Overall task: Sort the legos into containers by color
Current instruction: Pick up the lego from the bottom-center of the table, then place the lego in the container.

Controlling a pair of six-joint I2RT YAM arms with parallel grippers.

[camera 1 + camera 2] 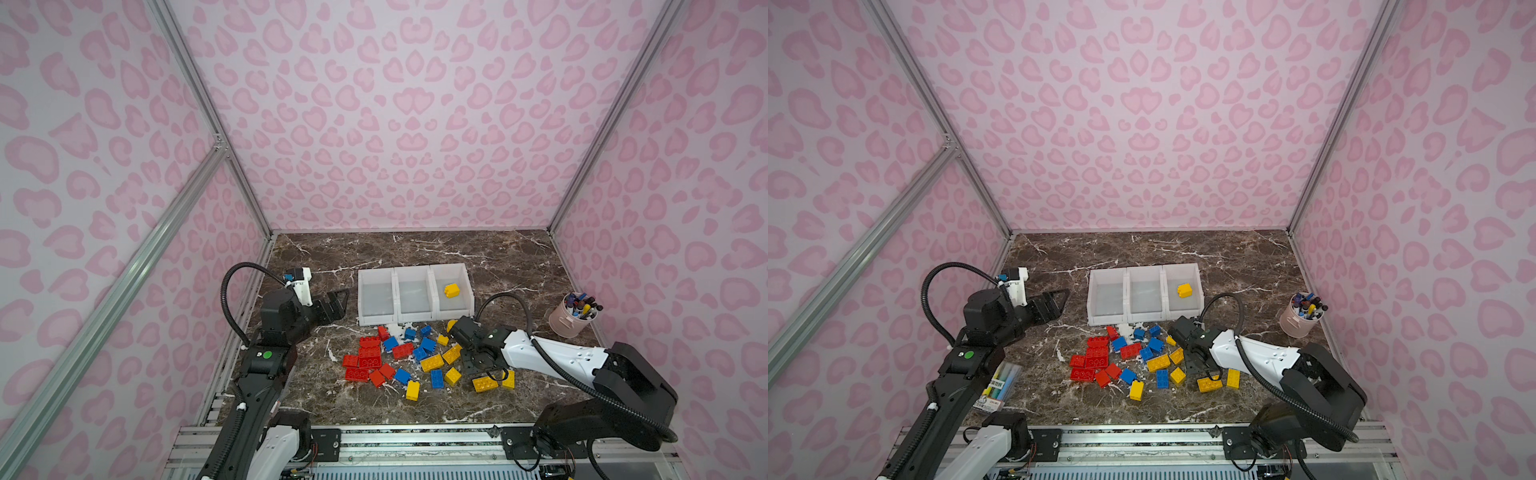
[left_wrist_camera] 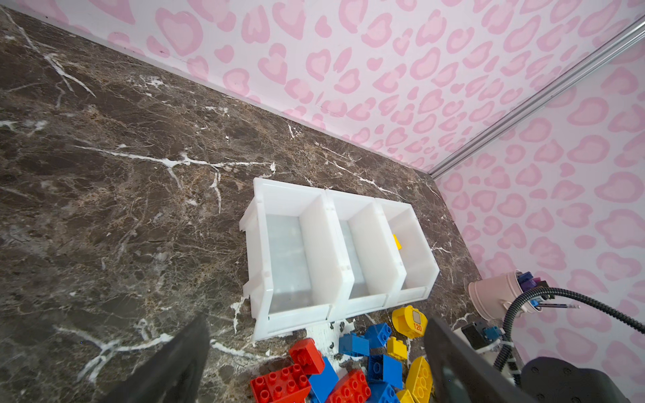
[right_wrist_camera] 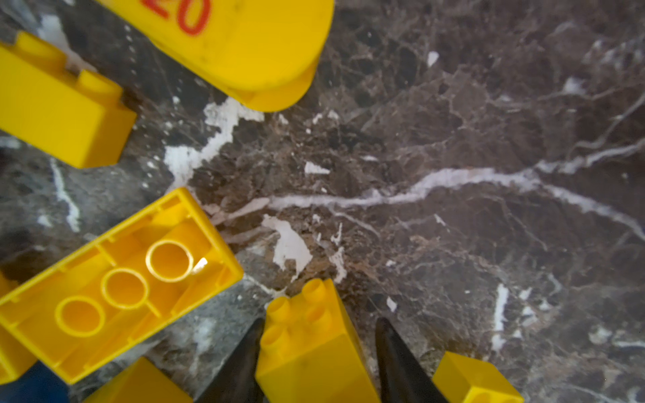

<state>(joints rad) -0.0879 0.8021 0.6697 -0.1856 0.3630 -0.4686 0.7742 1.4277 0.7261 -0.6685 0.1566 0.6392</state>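
Red, blue and yellow legos (image 1: 415, 357) lie in a loose heap in front of the three joined white containers (image 1: 415, 268). The rightmost bin holds one yellow brick (image 1: 451, 290); the other two show bare floors. My right gripper (image 1: 482, 370) points down at the heap's right edge. In the right wrist view its fingers straddle a yellow brick (image 3: 307, 352): one finger touches it and a gap shows at the other. A rounded yellow piece (image 3: 244, 45) lies just beyond. My left gripper (image 1: 338, 301) hovers wide open left of the bins, holding nothing.
A pinkish cup of pens (image 1: 571, 316) stands by the right wall. A pack of markers (image 1: 1000, 382) lies on the marble beside the left arm. Pink patterned walls enclose the table on three sides. An aluminium rail runs along the front edge.
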